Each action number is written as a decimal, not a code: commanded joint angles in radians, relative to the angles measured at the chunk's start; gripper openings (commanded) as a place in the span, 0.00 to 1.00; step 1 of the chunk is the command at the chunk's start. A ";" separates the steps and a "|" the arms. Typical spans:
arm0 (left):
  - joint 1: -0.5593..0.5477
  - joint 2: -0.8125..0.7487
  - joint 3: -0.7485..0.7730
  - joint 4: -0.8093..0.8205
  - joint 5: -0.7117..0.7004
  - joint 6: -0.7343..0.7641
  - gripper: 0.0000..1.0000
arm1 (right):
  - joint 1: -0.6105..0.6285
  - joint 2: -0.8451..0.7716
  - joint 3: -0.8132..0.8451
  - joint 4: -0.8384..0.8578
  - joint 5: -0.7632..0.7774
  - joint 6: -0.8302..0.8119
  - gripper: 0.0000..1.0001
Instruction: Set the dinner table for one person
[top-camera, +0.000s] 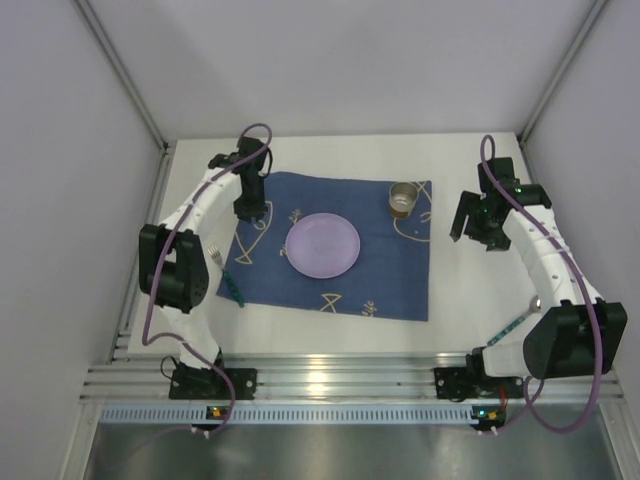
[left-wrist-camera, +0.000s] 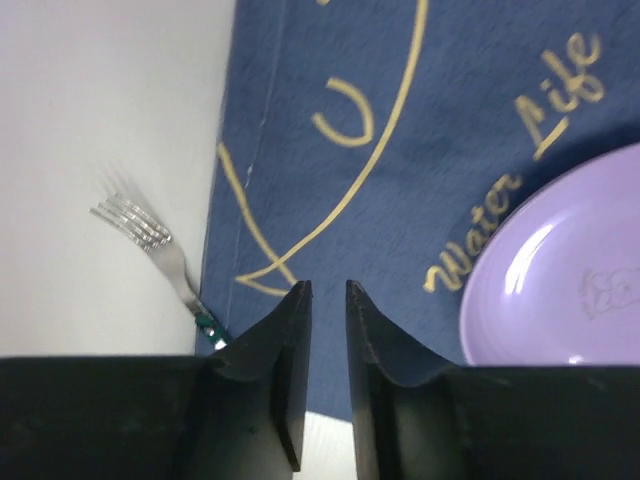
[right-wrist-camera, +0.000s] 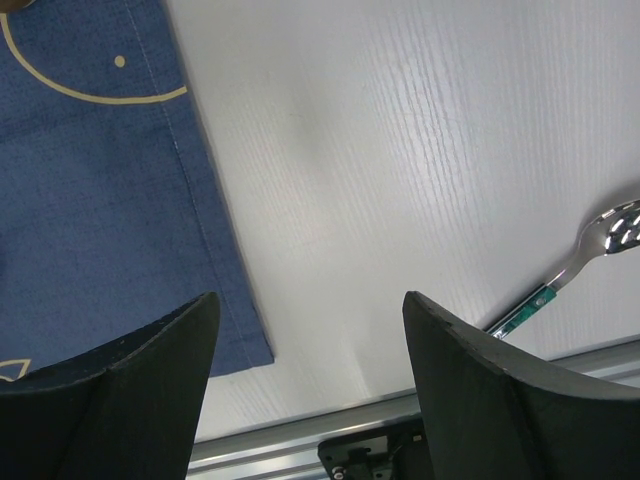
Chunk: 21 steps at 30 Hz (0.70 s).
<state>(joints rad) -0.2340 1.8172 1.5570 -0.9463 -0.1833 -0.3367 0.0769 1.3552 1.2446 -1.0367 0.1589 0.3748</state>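
The white dinner table (top-camera: 340, 152) carries a dark blue cloth (top-camera: 385, 272) with a purple plate (top-camera: 322, 245) at its middle and a metal cup (top-camera: 403, 198) at its far right corner. A fork (top-camera: 224, 268) with a green handle lies across the cloth's left edge and also shows in the left wrist view (left-wrist-camera: 150, 240). A spoon (top-camera: 520, 320) with a green handle lies at the near right and also shows in the right wrist view (right-wrist-camera: 600, 235). My left gripper (top-camera: 256, 218) (left-wrist-camera: 327, 287) hovers over the cloth's left part, jaws a narrow gap apart, empty. My right gripper (top-camera: 462, 228) (right-wrist-camera: 310, 295) is wide open and empty over bare table right of the cloth.
Grey walls enclose the table on three sides. An aluminium rail (top-camera: 340, 380) runs along the near edge under both arm bases. The cloth's near right corner (right-wrist-camera: 255, 350) lies just left of my right gripper. The plate (left-wrist-camera: 560, 280) sits right of my left gripper.
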 joint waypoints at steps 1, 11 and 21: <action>-0.036 0.080 0.126 -0.058 -0.137 0.009 0.27 | 0.009 -0.007 0.024 0.021 -0.004 -0.004 0.75; 0.070 -0.130 -0.310 0.013 -0.160 -0.134 0.62 | 0.009 -0.088 -0.054 0.007 -0.030 0.026 0.75; 0.274 -0.141 -0.505 0.185 0.024 -0.145 0.52 | 0.014 -0.036 -0.034 0.015 -0.035 0.001 0.75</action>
<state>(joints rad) -0.0055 1.6875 1.0668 -0.8604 -0.2104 -0.4843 0.0769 1.3033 1.1828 -1.0401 0.1295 0.3859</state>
